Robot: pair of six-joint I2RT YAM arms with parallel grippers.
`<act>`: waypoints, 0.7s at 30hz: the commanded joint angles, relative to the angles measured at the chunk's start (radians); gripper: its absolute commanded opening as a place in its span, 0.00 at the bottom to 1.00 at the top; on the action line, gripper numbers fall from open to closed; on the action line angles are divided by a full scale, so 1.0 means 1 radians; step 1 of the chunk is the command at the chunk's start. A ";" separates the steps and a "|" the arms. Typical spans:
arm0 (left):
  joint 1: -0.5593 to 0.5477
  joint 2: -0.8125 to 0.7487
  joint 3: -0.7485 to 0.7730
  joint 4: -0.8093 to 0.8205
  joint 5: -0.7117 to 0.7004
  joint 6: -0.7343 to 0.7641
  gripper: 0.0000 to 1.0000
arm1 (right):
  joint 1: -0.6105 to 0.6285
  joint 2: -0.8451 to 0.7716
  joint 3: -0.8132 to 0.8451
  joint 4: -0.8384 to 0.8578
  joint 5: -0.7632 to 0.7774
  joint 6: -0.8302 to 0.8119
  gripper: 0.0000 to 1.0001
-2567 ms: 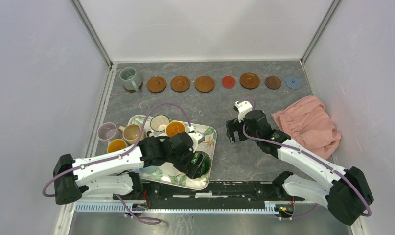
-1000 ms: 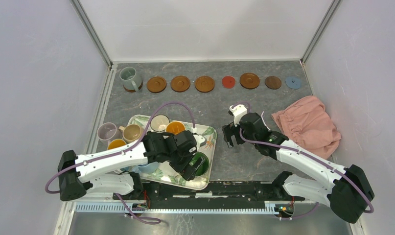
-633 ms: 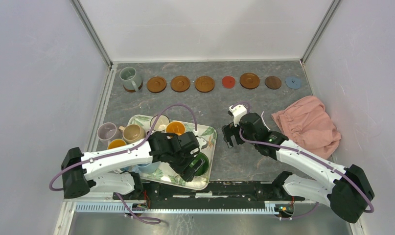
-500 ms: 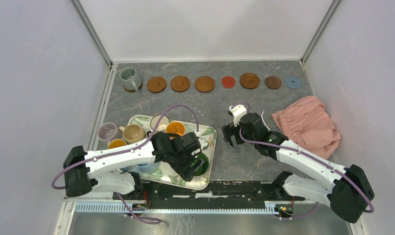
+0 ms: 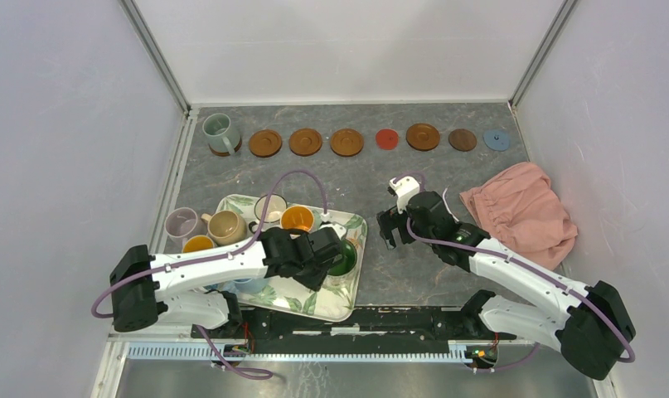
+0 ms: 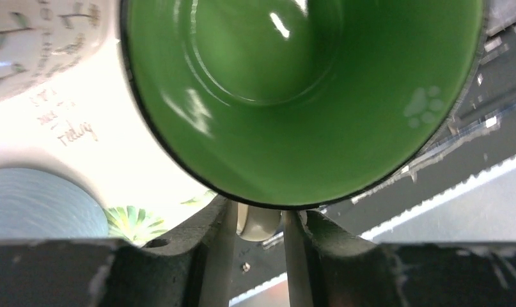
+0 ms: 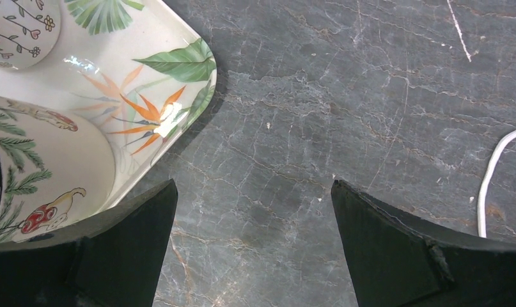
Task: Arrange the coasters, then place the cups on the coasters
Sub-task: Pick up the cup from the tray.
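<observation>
Left tool (image 6: pixel 258 246) narrow, pinching the cream handle (image 6: pixel 258 222) of the green-inside mug (image 6: pixel 293 96), one finger on either side with no gap showing. Straight ahead of the fingers, the mug's open mouth, tipped toward the wrist camera and filling that view. Just off to one side, a light blue mug (image 6: pixel 38 201) and a white mug (image 6: pixel 44 45) with scribbled print, all over the leaf-print tray (image 5: pixel 318 303). Whether resting on the tray or just clear of it: cannot tell.

Likely glazed ceramic: stiff, slick, fairly weighty, easy to chip against such close neighbours. Held by the handle alone, probably prone to swing or twist about the pinch. Best gripped across the handle close to the mug wall, raised straight up, carried slowly.

Far beyond the tool, along the back edge of the surface (image 5: pixel 364 191), a row of coasters (image 5: pixel 305 142). Grey-green mug (image 5: pixel 220 133) already on the leftmost one, with the next bare coaster (image 5: pixel 265 143) just beside it as the probable destination.

Right tool (image 7: pixel 253 185) spread wide, holding nothing, hovering over bare surface just off the tray's corner. Pink cloth (image 5: pixel 521 211) on its outer side.
</observation>
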 commanded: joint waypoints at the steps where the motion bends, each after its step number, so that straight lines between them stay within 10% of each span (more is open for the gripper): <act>1: 0.004 -0.007 -0.013 0.103 -0.192 -0.157 0.38 | 0.007 -0.031 0.040 0.019 0.043 -0.014 0.98; 14: -0.092 0.050 -0.097 0.247 -0.476 -0.297 0.52 | 0.007 -0.035 0.045 0.015 0.065 -0.014 0.98; 21: -0.104 0.072 -0.106 0.284 -0.498 -0.290 0.38 | 0.007 -0.034 0.043 0.015 0.066 -0.014 0.98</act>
